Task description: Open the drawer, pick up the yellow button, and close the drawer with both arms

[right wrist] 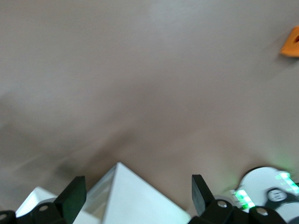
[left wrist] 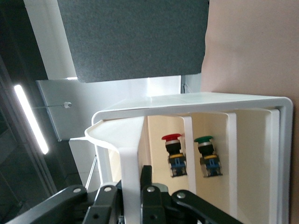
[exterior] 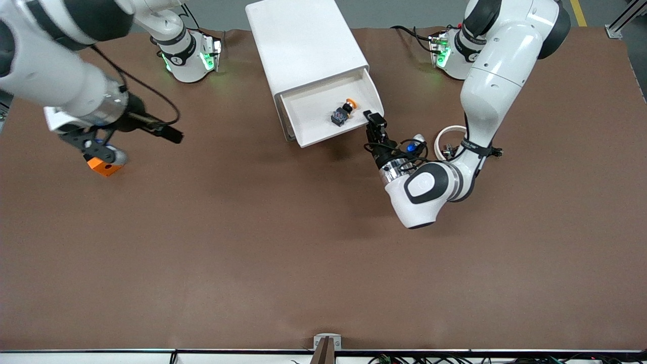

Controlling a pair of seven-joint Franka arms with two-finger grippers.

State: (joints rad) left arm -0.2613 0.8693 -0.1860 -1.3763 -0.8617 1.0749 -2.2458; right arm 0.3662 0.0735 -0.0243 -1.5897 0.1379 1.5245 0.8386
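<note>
Drawer (exterior: 323, 114) pulled out of the white cabinet (exterior: 303, 40), tray open toward the front camera. Button (exterior: 344, 112) lying on its side on the tray floor near the corner toward the left arm's end, long axis slanting, orange cap pointing toward the cabinet and dark body toward the drawer front. Left gripper (exterior: 373, 121) clamped shut on the drawer's front lip at that same corner. Right gripper (exterior: 96, 146) spread wide, holding nothing, hanging over the table beside an orange cube (exterior: 103, 166) near the right arm's end.
</note>
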